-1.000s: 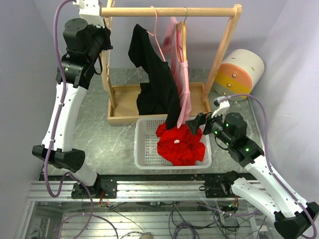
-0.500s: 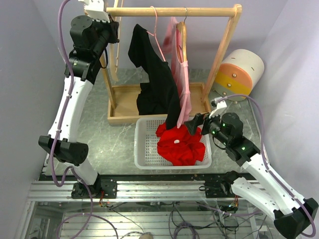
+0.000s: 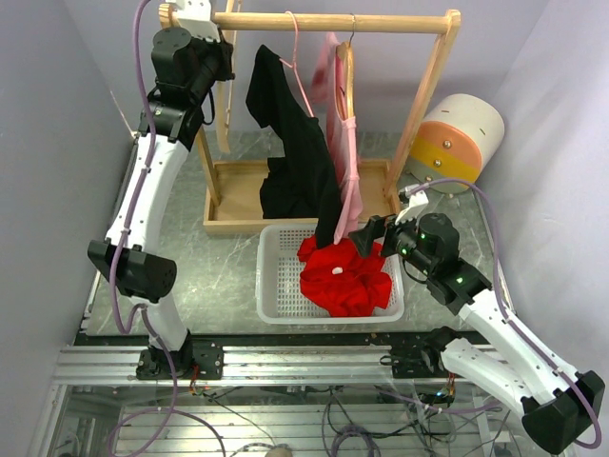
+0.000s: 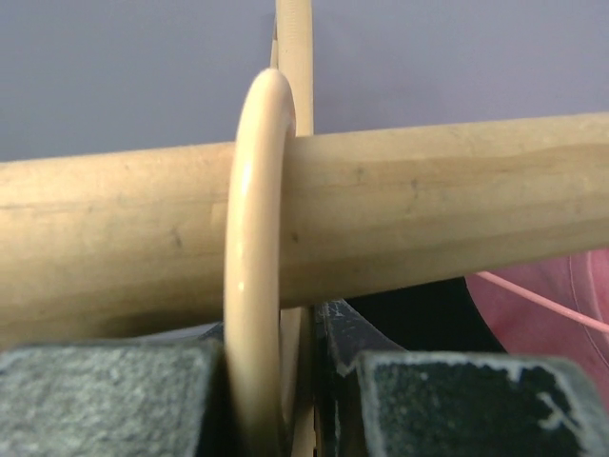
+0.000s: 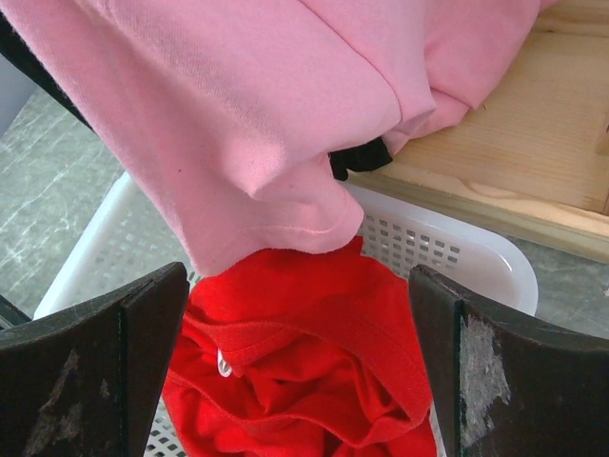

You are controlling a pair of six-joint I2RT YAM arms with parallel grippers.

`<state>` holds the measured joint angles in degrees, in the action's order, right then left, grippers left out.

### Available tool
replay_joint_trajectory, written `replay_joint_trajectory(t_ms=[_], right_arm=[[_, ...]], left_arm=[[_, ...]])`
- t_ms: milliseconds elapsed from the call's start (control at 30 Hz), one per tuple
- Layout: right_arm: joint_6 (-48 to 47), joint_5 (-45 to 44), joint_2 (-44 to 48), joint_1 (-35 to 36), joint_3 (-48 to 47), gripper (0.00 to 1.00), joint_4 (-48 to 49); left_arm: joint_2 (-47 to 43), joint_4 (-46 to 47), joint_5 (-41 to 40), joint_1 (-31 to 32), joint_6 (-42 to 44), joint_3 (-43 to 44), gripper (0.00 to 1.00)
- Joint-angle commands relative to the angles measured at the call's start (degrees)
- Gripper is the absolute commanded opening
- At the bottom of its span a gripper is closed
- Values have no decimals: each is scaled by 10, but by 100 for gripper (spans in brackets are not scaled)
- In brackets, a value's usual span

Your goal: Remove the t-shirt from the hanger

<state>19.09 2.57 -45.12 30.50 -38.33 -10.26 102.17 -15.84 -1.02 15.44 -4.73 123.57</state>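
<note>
A wooden rack's rod (image 3: 400, 21) carries a black t-shirt (image 3: 300, 152) on a thin pink hanger (image 3: 297, 59) and a pink t-shirt (image 3: 350, 162) on a wooden hanger (image 3: 348, 71). My left gripper (image 3: 221, 65) is up at the rod's left end, shut on the cream hook (image 4: 255, 228) of a bare wooden hanger (image 3: 225, 119); the hook sits over the rod (image 4: 447, 209). My right gripper (image 3: 366, 233) is open just below the pink t-shirt's hem (image 5: 285, 205), above a red t-shirt (image 5: 314, 381).
The red t-shirt (image 3: 343, 276) lies crumpled in a white slotted basket (image 3: 273, 286) in front of the rack's wooden base tray (image 3: 238, 205). A white, yellow and orange cylinder (image 3: 459, 138) lies at the back right. The rack's slanted posts (image 3: 425, 95) flank the clothes.
My left arm has swung right, bringing the bare hanger's hook onto the rod. My right gripper has barely moved, still open.
</note>
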Motion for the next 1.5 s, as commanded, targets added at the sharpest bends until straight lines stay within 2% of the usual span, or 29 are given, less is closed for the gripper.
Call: replay_joint_trajectory(t_ms=[0,167,367,600,633,667,767,1000,1167,1267,1367,1467], right_arm=[[2,4,-1,3,5,99,20],[3,7,-1,3,6,99,25],[9,11,3,3,5,99,26],[9,5,13,2,5,100,17],[8,2,14,3,4,100,15],[7,-1,13,3,2,100,14],[1,-16,10,3,-5,100,7],[-8,-51,-1,3,-27,100,-2],[2,-110,0,3,-35,100,-10],[3,-134,0,3,-42,100,-17],[4,-147,-3,3,-54,100,-24],[10,-162,-1,2,-58,100,-21]], left_arm=[[-17,13,-6,-4,3,-25,7],[-55,24,-10,-4,7,-84,9],[-98,31,-6,-4,3,-132,23],[-149,27,-10,-4,-10,-171,50],[-158,27,-11,-4,-13,-177,63],[-169,26,-12,-4,-15,-183,69],[-199,28,-17,-4,-18,-200,78],[-268,14,-52,-4,-16,-210,88],[-307,1,-35,-3,-21,-194,92],[-325,15,1,3,-23,-185,91],[-313,12,17,59,-6,-154,89],[-270,-6,-67,216,65,-107,90]])
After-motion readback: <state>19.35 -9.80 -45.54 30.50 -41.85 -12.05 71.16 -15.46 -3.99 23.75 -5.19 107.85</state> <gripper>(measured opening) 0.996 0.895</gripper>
